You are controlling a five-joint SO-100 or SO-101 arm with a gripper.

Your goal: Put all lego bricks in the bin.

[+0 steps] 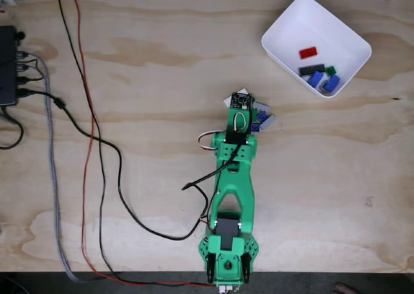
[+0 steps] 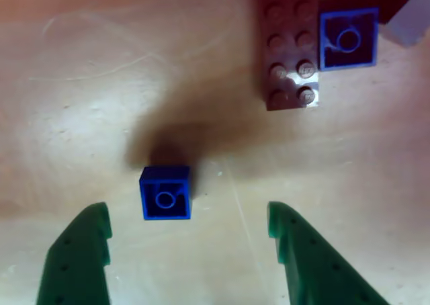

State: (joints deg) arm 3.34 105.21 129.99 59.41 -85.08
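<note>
The small blue brick lies hollow side up on the bare plywood table, just ahead of my gripper and a little toward the left finger as the other view shows it; it touches neither finger, so I judge it is the piece I am lined up to take, with room on both sides for the jaws to come in. Beyond it, near the top of that view, a brown brick lies studs up with a second blue brick touching its right side and a grey piece at the corner: a small heap left on the table, and likely awkward to pinch one by one because they crowd each other. In the fixed view this heap peeps out from under my wrist, and the bin sits well apart, up and to the right, already holding a red brick, a dark plate, a green brick and two blue ones. My jaws are about half open and empty. My arm reaches straight out from its base at the near table edge, wrist tipped down over the heap, cables trailing off to the left
</note>
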